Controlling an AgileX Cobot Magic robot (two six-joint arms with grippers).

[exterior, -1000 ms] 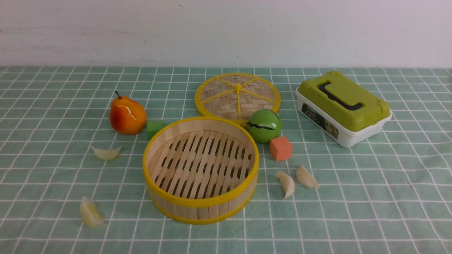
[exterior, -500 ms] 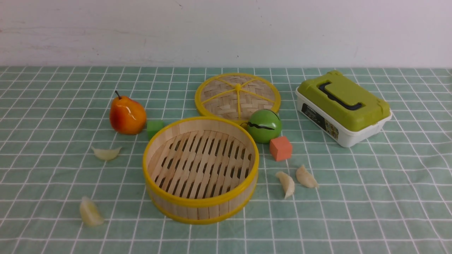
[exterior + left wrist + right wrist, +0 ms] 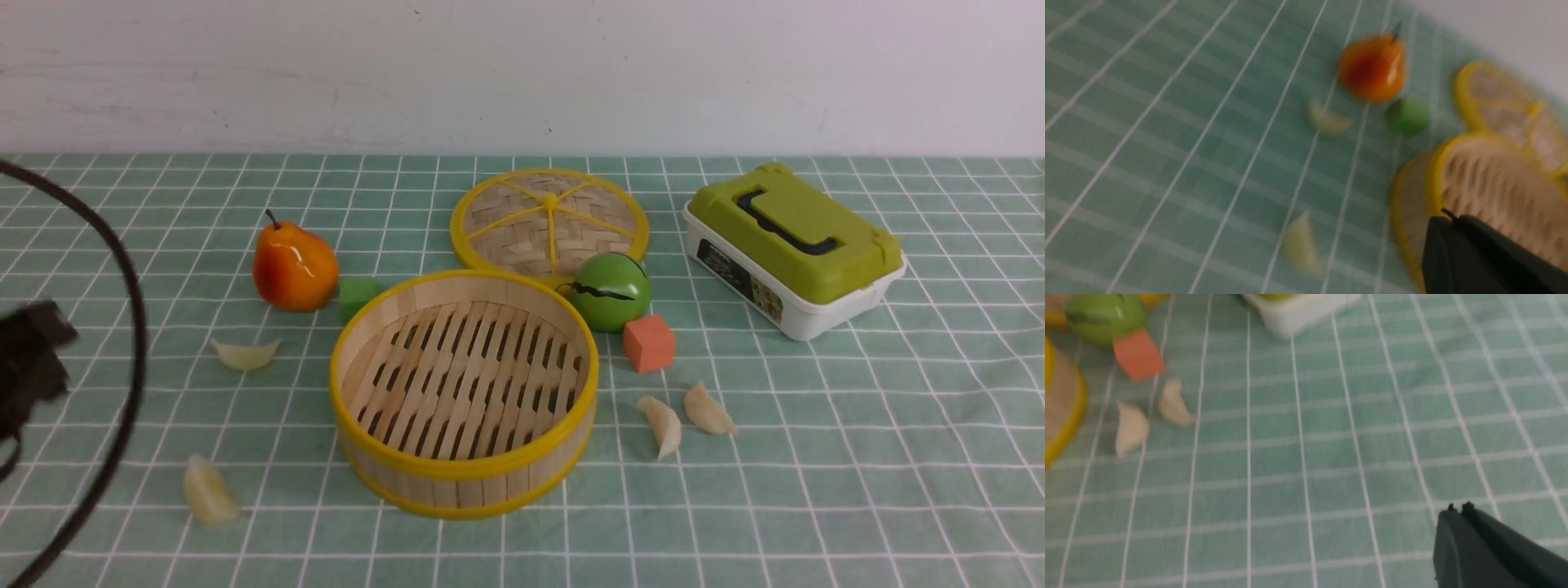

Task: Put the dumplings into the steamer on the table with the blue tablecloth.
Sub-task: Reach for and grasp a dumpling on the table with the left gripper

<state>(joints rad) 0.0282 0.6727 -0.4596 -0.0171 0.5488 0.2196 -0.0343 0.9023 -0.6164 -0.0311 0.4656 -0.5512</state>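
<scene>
Pale wall [image 3: 522, 77] across the back, grid-clothed counter [image 3: 816, 506] running up to it, and here we are with the four dumplings lying on the cloth! Two sit to the left of the bamboo steamer [image 3: 465, 490]: one dumpling [image 3: 246, 355] farther back, another dumpling [image 3: 210, 492] nearer the front edge. Over on the right, a slim dumpling [image 3: 663, 426] and its neighbour [image 3: 709, 410] lie close together, clear of the steamer's yellow rim. And the steamer itself, slatted floor bare, holds the middle!

Around it, things are tight at the back: green cube [image 3: 357, 298] by the rim, orange-red pear [image 3: 295, 265] beside that, woven lid [image 3: 531, 233] behind, green round fruit [image 3: 612, 291] and orange cube [image 3: 650, 344] to the right. Farther out, the green-lidded box [image 3: 796, 249] stands at an angle. Wide open cloth on the front right, plenty of room there; a narrower lane between steamer and left-hand dumplings.

Now the jaws! Left jaws [image 3: 1449, 216] closed, nothing between them, the left arm [image 3: 28, 367] poking in at the left edge with a dark cable [image 3: 135, 327] looping. Right jaws [image 3: 1459, 508] closed too, also holding nothing!
</scene>
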